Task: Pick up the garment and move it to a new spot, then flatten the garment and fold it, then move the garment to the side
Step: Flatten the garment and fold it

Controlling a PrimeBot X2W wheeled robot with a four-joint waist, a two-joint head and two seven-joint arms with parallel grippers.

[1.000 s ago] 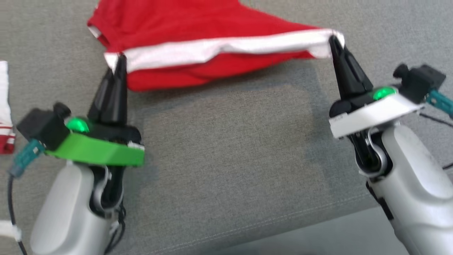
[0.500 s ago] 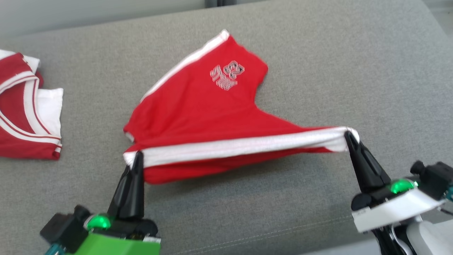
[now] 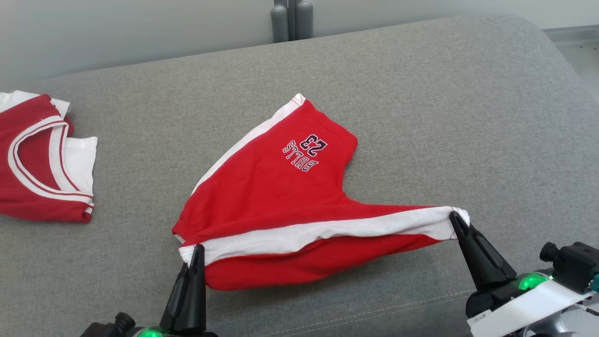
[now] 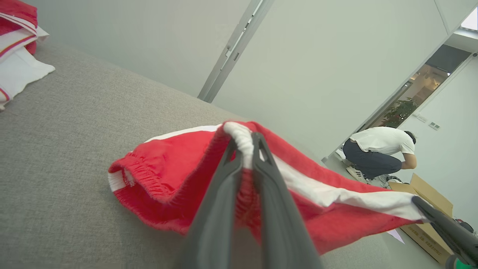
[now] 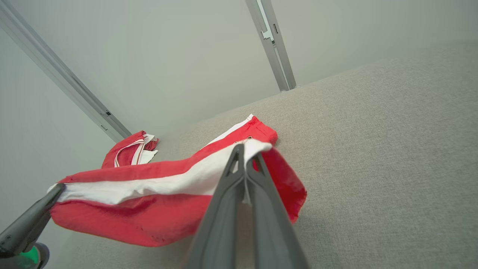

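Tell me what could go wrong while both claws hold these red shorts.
1. The left claw and right claw pinch only the white stripe's ends on the red shorts; pulling tauter may slip one free.
2. The far leg rests on the grey cushion and may bunch when dragged.

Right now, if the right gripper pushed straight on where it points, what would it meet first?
The red shorts pinched in the right gripper itself; beyond them, probably bare grey cushion, though depth is unclear.
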